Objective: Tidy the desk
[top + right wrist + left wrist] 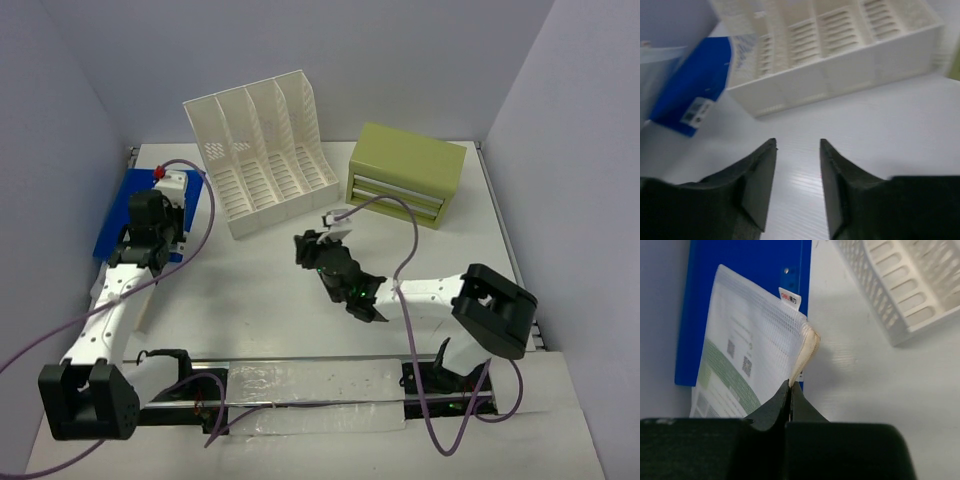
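Note:
The desk (260, 300) is a wide white tabletop. At its far left a blue folder (112, 230) lies flat with a white mesh pouch (747, 345) held up over it. My left gripper (791, 384) is shut on the pouch's cream-coloured edge, which is lifted well above the folder (740, 270). In the top view that gripper (162, 208) sits over the folder. My right gripper (306, 250) hovers near the middle of the desk, pointing at the file rack. Its jaws (797, 142) stand open with only bare desk (880, 130) between them.
A white slotted file rack (262, 150) stands tilted at the back centre, seen also in the wrist views (900, 285) (840, 55). An olive-green drawer box (405, 175) sits at the back right. Purple cables loop over both arms. Walls close in the left, back and right sides.

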You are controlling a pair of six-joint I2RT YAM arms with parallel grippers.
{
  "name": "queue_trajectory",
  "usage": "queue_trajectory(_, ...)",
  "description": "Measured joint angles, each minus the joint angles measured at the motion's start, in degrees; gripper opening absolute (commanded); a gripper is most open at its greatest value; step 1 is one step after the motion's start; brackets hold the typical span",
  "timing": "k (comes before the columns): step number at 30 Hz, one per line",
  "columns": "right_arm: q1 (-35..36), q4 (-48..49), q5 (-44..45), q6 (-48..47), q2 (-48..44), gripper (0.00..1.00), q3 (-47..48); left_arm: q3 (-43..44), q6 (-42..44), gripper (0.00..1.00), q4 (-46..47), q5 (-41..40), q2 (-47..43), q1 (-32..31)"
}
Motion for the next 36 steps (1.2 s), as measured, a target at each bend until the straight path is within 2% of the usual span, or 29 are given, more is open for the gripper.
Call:
queue_trajectory(1,0.73,0.77,-1.71,-0.42,1.54,0.59,1.83,0.23,-0.75,0.00,-0.85,1.42,-1.51,0.27)
queue_trajectory(3,2.60,2.46,-4.97,-1.81,4.79,0.78,6.43,0.51,-2.31,0.00,-2.78,4.05,-3.81,0.60)
queue_trajectory(6,5.98,3.85,-9.01,-3.95,10.52,0.98,15.42,1.02,-4.56,0.00,-5.31,7.98,-6.01,0.85)
queue_trajectory(7,6.93,4.11,-10.56,-4.39,12.82,1.00,19.19,1.39,-5.29,0.00,-6.18,9.40,-6.66,0.98)
queue_trajectory(13,9.57,2.60,-15.71,-0.74,20.93,0.99,31.78,4.35,-9.82,0.00,-8.22,14.11,-7.10,0.98)
queue_trajectory(22,11.98,-3.34,-14.06,2.80,32.54,0.92,43.21,5.44,-15.58,0.00,-8.57,15.81,-6.95,1.00)
queue_trajectory(30,12.91,-20.50,-6.61,9.25,43.65,0.90,63.11,7.71,-18.28,0.00,-8.94,16.75,-7.15,1.01)
queue_trajectory(33,13.38,-25.36,-5.44,11.13,46.77,0.83,69.74,8.26,-18.66,0.00,-8.80,16.94,-7.32,1.09)
queue_trajectory(36,13.80,-27.68,-4.44,13.51,47.35,0.63,71.41,8.44,-18.65,0.00,-9.03,16.90,-7.48,1.24)
